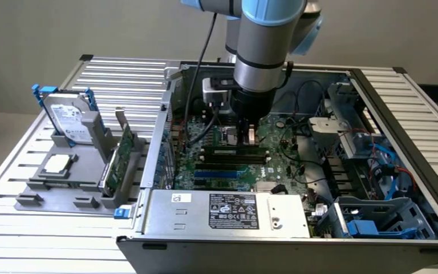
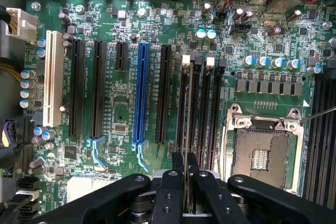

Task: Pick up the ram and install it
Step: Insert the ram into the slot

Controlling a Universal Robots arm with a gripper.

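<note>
The ram [image 2: 186, 129] shows edge-on as a thin green sliver, upright on its long edge. The claw [image 2: 185, 157] pinches it, lined up along the black memory slots [image 2: 202, 108].

Bright, even light, seemingly from above; mild glare on the ribbed tabletop [image 1: 52, 240]; computer case [image 1: 280, 254] interior shadowed.

Atop a slatted metal table [image 1: 21, 228], an open computer case [image 1: 405, 131] with green motherboard [image 2: 121, 103] exposed, blue slot [image 2: 140, 93] and white slot [image 2: 51, 77] among black ones, processor socket [image 2: 261, 153] empty, labelled power supply [image 1: 227, 214] up front. At the exterior view's left, hard drive [image 1: 71, 123] and expansion card [image 1: 120, 160] standing upright in a grey fixture [image 1: 52, 191].
</note>
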